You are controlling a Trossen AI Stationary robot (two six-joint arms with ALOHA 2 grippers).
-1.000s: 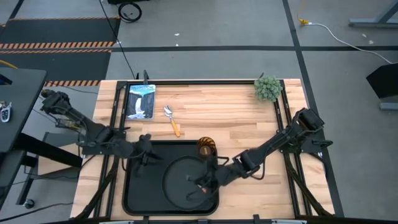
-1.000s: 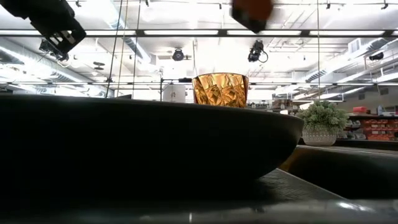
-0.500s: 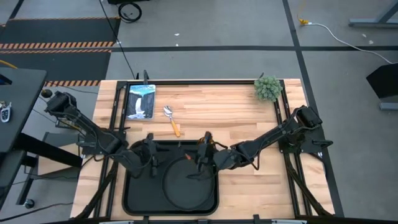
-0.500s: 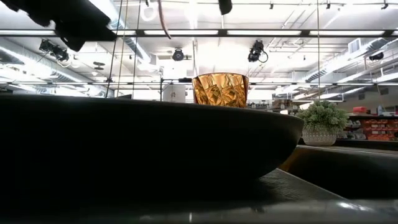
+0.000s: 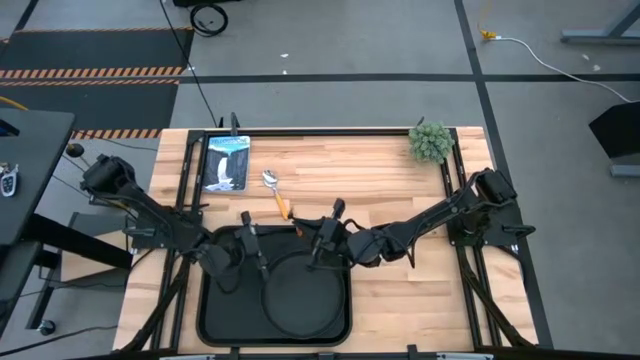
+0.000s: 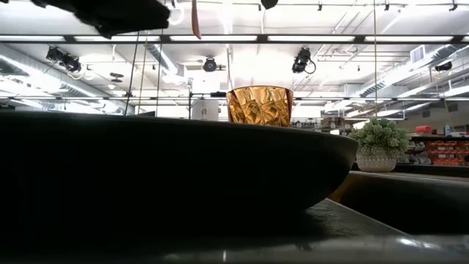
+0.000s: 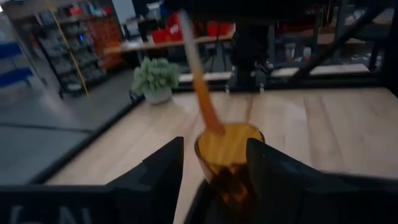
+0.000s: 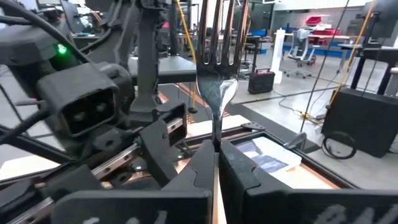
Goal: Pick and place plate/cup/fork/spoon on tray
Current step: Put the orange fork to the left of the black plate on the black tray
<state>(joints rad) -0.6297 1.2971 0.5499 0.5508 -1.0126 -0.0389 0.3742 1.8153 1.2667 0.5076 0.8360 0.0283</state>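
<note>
The black tray (image 5: 215, 300) lies at the table's near edge with the round black plate (image 5: 300, 295) on it. The amber cup (image 6: 259, 106) stands beyond the plate and also shows in the left wrist view (image 7: 227, 149). The spoon (image 5: 274, 193) lies on the wood beyond the tray. My right gripper (image 5: 318, 238) is over the tray's far right part, shut on the fork (image 8: 217, 37). My left gripper (image 7: 214, 165) is open and empty over the tray's far left part (image 5: 250, 242), facing the cup. My right gripper pinches the fork's silver neck (image 8: 216, 127) just below the tines between its two fingers. The fingers come about level from the table's right and lie across the fork. The fork is lifted clear, tines up, its orange handle (image 7: 205, 106) slanting down toward the cup's rim.
A small picture book lies flat at the far left and a potted plant (image 5: 430, 142) stands at the far right. Bare wood lies between them and to the right of the tray. The two grippers are close together over the tray's far edge.
My right gripper has gone from above the plate's near right part toward the table's far edge, carrying the fork, and now faces left. My left gripper has shifted toward the table's right, nearer the cup. The cup, plate and spoon have stayed put.
</note>
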